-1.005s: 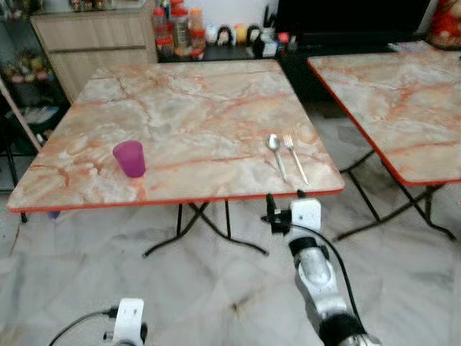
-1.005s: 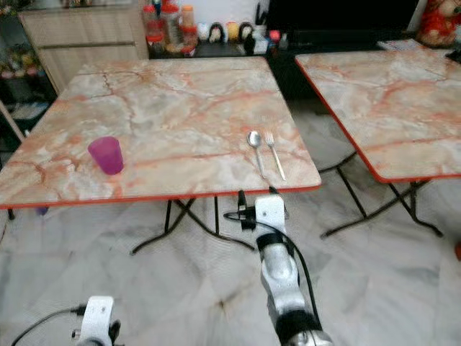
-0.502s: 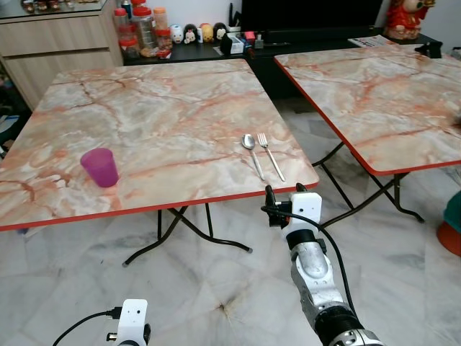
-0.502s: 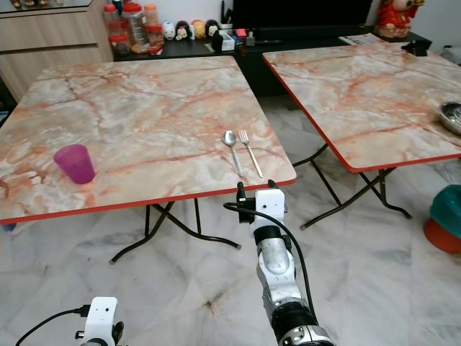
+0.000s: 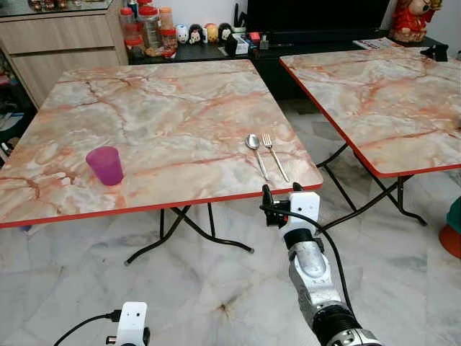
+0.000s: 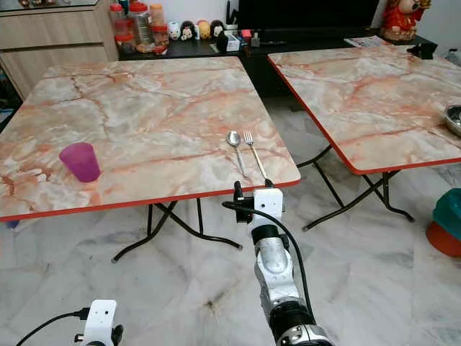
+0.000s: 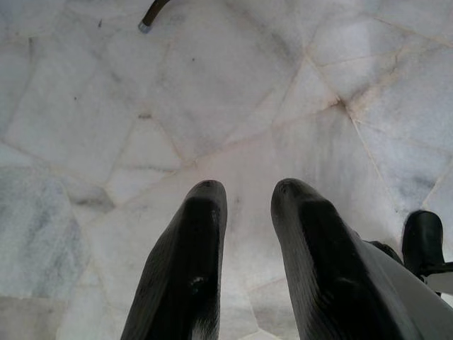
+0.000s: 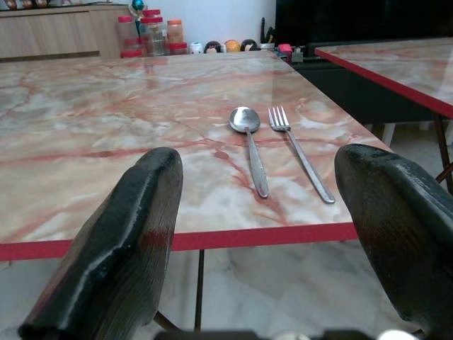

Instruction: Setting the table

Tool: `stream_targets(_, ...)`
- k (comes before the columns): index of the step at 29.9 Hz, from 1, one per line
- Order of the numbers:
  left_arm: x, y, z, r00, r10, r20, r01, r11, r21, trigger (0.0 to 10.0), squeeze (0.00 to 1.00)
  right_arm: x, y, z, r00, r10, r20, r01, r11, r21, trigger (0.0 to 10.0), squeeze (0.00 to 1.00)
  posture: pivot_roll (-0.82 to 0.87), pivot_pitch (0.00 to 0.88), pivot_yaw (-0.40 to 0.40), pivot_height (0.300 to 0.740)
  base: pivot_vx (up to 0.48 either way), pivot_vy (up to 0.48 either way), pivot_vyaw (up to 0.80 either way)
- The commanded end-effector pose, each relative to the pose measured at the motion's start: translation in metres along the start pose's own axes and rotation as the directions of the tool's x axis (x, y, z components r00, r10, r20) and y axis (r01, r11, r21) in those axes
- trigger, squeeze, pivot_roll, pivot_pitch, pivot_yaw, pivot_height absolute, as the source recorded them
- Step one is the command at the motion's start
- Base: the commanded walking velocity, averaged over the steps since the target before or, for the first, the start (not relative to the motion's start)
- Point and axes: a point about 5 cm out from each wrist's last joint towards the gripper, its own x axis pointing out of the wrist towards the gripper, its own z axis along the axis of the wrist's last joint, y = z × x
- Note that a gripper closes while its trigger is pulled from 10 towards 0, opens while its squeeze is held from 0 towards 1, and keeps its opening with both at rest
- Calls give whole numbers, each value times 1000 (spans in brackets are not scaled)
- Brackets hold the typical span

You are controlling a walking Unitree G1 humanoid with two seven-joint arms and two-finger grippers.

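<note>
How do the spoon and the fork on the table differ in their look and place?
The spoon ends in a rounded bowl, while the fork ends in separate tines. The spoon lies on the side nearer the purple cup; the fork lies nearer the table's right edge. Both are silver, lie flat and side by side without touching, with handles pointing toward the near red edge, just ahead of the open right hand.

Purple cup (image 5: pixel 105 165) on pink-veined marble table (image 5: pixel 166 108) with red edging.
</note>
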Motion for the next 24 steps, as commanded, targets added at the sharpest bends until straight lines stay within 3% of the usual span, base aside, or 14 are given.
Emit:
stream_targets(1,-1,0,-5,999,4,-33,-3,1000,27,10000,0,7,0,7,1000,-14,13,13,999,40,10000,0,33,0,-9,740,255,0,0)
stream_targets(18,-2,2,-9,998,28,-55,-26,999,29,10000,0,10,5,8,1000,7,9,-7,998,56,10000,0,40,0,-10,740,263,0,0)
stream_targets(24,-2,2,-9,998,28,-57,-27,999,29,10000,0,10,7,12,999,28,34,-29,999,17,10000,0,42,0,-9,740,288,0,0)
